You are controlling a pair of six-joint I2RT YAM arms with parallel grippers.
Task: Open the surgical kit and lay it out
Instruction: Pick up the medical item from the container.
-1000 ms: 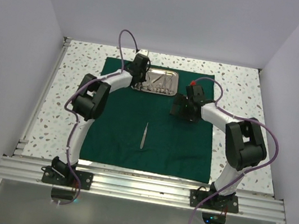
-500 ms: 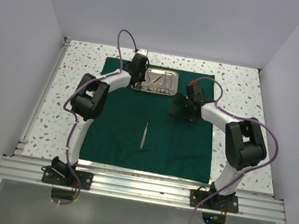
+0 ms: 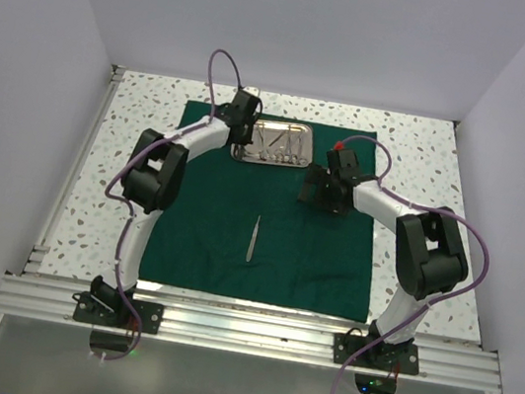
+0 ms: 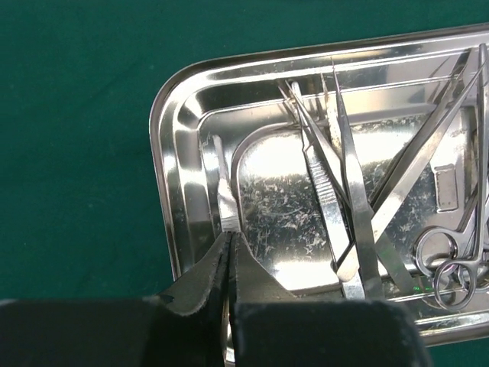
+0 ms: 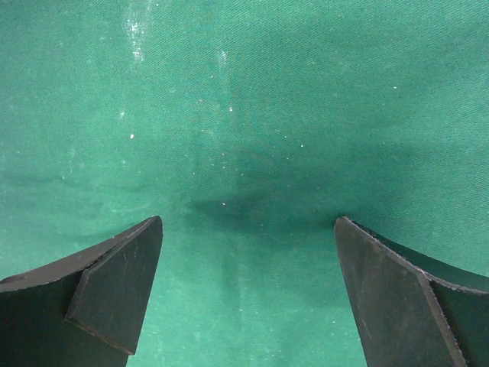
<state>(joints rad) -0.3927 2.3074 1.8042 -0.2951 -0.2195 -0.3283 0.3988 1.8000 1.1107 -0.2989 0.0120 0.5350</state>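
Observation:
The dark green cloth (image 3: 268,228) of the surgical kit lies spread flat, with the shiny steel tray (image 3: 273,144) at its far edge. One pair of silver tweezers (image 3: 253,239) lies alone on the cloth's middle. My left gripper (image 4: 229,237) is at the tray's left end, shut and empty, just above a thin flat steel instrument (image 4: 225,195) that lies in the tray. Several tweezers (image 4: 348,191) and ring-handled scissor-like instruments (image 4: 443,264) lie crossed in the tray (image 4: 164,153). My right gripper (image 5: 248,229) hangs open over bare cloth (image 5: 244,115), right of the tray, holding nothing.
The speckled tabletop (image 3: 115,184) borders the cloth on the left, far side and right. White walls close in three sides. A metal rail (image 3: 242,329) runs along the near edge by the arm bases.
My left gripper's jaws have closed the last bit, and its wrist has shifted slightly toward the tray's far left corner. The right arm has stayed put.

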